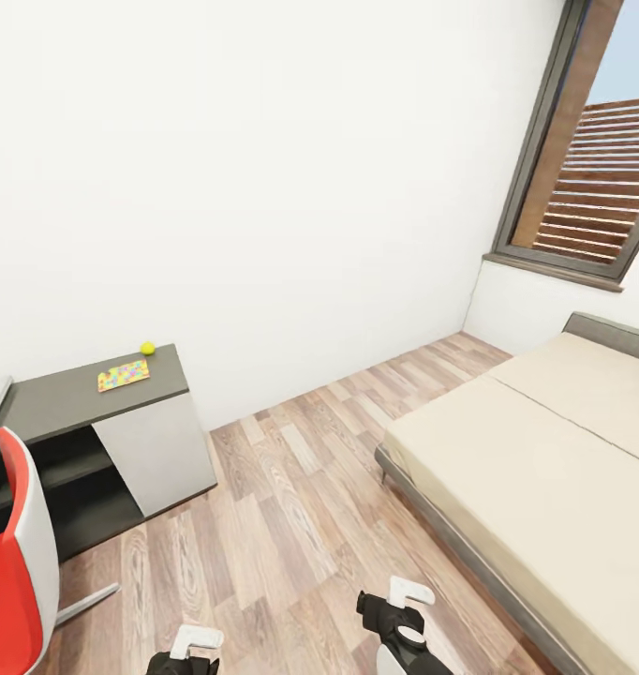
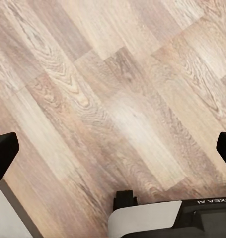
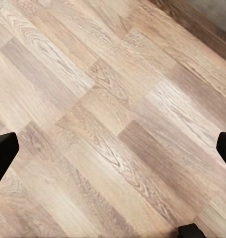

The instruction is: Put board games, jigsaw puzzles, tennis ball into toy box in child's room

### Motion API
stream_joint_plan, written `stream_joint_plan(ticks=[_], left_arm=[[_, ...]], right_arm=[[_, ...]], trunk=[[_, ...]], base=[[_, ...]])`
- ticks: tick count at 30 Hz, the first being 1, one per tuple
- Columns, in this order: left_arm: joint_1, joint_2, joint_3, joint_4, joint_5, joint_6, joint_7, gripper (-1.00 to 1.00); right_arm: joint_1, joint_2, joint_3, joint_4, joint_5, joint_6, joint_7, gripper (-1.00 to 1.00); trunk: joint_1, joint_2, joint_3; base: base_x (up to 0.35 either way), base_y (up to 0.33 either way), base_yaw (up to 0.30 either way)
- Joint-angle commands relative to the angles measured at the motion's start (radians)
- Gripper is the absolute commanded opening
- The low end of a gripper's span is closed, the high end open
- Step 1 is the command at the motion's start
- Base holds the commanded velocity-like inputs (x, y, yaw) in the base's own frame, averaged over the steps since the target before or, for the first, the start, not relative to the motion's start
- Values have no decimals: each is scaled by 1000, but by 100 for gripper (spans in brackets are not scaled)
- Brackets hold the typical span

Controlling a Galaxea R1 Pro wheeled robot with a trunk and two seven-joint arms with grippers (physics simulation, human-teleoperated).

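One jigsaw puzzle [image 1: 124,375], a flat multicolour square, lies on the table's dark grey low section [image 1: 66,398] at the left. The yellow-green tennis ball [image 1: 147,348] rests just behind it, near the wall. The bed [image 1: 544,459], with a bare beige mattress, fills the right side. The board games and the toy box are out of view. Both arms hang low over the wood floor, far from the table: the left arm [image 1: 190,654] and the right arm [image 1: 399,619]. My left gripper [image 2: 113,151] and right gripper [image 3: 113,151] are open, with only floor planks between the dark fingertips.
A red chair [image 1: 10,562] with a white shell stands at the lower left, in front of the table's open shelves. A tall grey-framed window [image 1: 591,169] is at the upper right. Wood floor [image 1: 301,506] runs between table and bed up to the white wall.
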Motion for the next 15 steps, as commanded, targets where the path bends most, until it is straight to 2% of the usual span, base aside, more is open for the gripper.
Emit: stream_joint_plan(ticks=[1, 15], left_arm=[[-1, 0, 8, 1, -9, -4, -4, 100], [-1, 0, 8, 1, -9, -4, -5, 100]], right_arm=[[-1, -1, 8, -1, -9, -1, -8, 100], [-1, -1, 8, 2, -10, -1, -8, 100]], trunk=[[0, -2, -2], [0, -2, -2]], base=[[-46, 0, -24], [-114, 0, -7]])
